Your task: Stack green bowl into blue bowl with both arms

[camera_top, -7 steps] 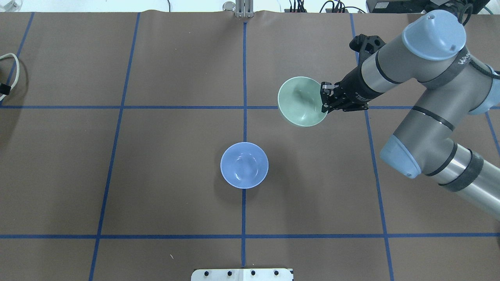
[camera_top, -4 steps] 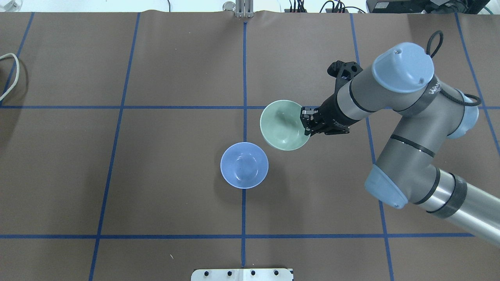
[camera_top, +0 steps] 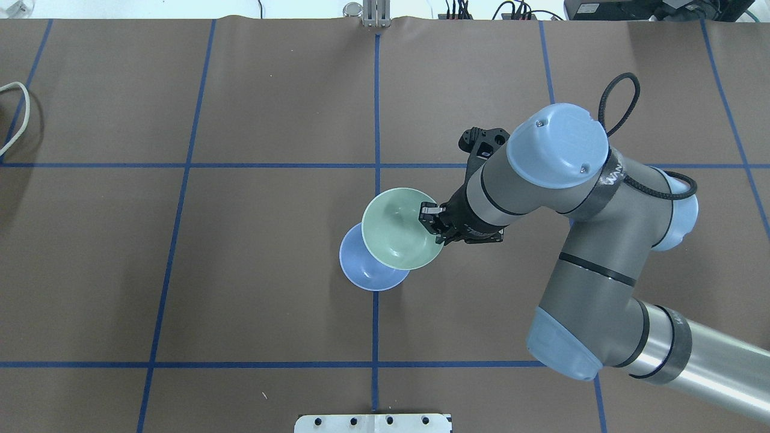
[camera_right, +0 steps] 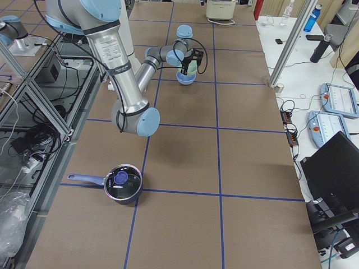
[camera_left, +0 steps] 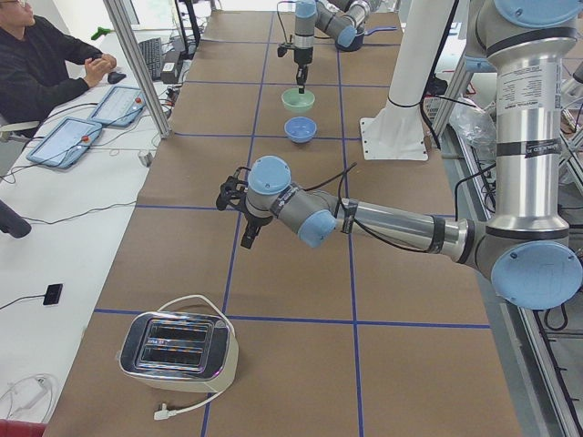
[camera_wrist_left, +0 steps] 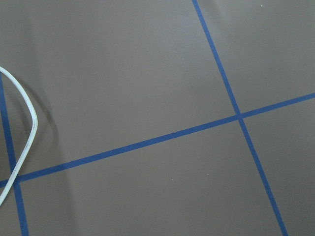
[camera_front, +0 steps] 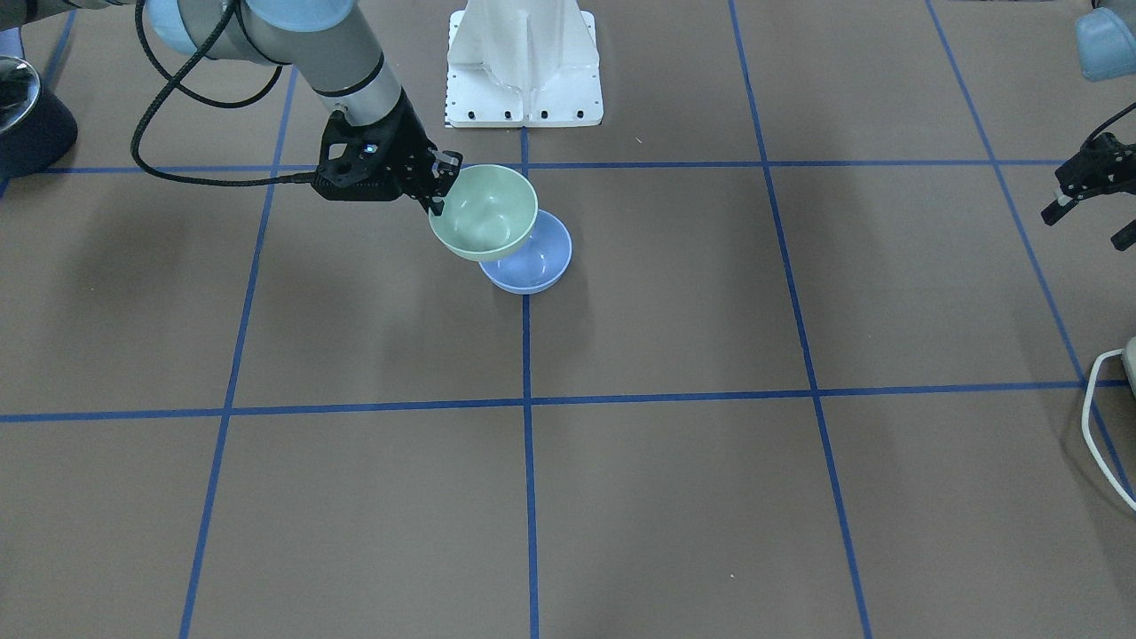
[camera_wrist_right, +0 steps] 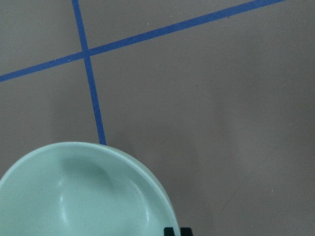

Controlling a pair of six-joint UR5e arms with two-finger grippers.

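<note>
right gripper [camera_top: 434, 224]: clenched on the green bowl's [camera_top: 394, 234] rim, frame centre
green bowl: left of claw, partly over blue bowl [camera_top: 356, 269]

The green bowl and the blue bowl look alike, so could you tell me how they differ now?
The green bowl is pale mint, the blue bowl periwinkle. The green bowl is held by its rim in the right gripper, above the table; the blue bowl sits on the table, ungripped. Both are round, upright, empty, similar in size.
</note>
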